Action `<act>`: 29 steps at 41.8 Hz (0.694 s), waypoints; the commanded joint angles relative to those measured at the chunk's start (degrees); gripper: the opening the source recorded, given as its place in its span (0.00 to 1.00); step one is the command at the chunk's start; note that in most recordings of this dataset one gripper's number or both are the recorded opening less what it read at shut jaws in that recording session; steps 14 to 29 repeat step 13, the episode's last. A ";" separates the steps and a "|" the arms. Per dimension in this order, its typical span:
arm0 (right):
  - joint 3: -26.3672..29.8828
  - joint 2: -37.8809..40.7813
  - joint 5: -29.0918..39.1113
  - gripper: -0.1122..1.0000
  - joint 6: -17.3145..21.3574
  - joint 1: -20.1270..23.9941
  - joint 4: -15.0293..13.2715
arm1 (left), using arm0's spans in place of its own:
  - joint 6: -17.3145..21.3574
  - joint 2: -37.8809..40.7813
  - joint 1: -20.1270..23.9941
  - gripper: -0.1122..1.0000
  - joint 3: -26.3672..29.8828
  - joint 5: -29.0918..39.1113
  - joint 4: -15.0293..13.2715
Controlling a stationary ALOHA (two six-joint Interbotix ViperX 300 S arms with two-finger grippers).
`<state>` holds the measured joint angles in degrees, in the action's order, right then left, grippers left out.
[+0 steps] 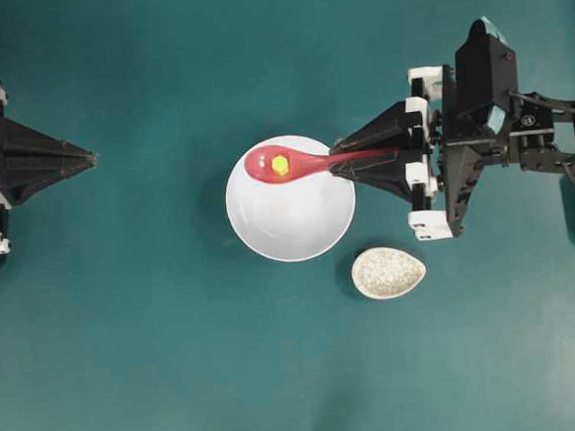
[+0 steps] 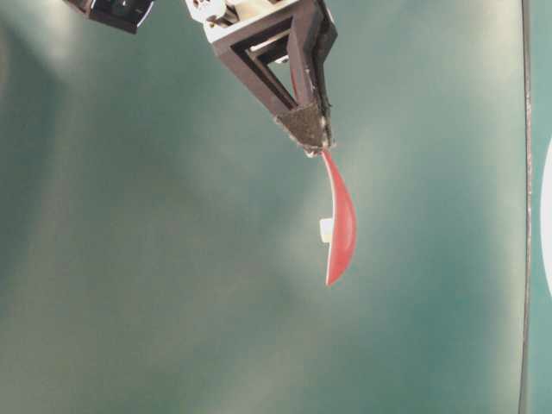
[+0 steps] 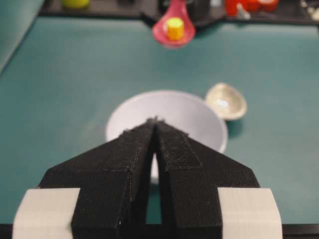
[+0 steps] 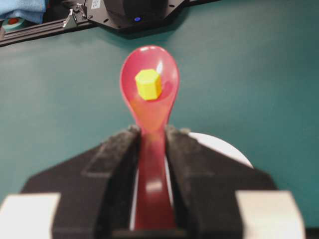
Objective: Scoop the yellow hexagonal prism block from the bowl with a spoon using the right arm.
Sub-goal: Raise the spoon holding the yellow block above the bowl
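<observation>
- My right gripper (image 1: 335, 163) is clamped on the spoon (image 1: 294, 163) handle, scoop held above the bowl (image 1: 292, 220).
- Block (image 1: 279, 164) sits in the scoop.
- My left gripper (image 1: 93, 158) is closed, holding nothing, well apart.
- Speckled rest (image 1: 389, 272) just beside bowl.

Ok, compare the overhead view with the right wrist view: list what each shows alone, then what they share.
Overhead only: the left gripper, shut and idle at the left edge, the speckled spoon rest, and the whole bowl.

Right wrist only: black equipment past the table's far edge.

Both: the right gripper shut on the spoon, with the yellow hexagonal prism block in its scoop.
</observation>
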<state>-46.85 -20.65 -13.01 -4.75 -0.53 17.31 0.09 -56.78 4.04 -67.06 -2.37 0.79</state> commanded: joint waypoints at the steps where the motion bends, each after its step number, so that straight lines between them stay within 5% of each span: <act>1: 0.97 -0.88 -0.62 0.32 0.09 0.18 -0.09 | 0.00 0.26 0.18 0.10 1.41 -0.44 0.09; 29: 0.97 -0.88 -0.53 0.32 0.00 0.18 -0.09 | 0.00 0.26 0.18 0.10 1.32 0.00 0.09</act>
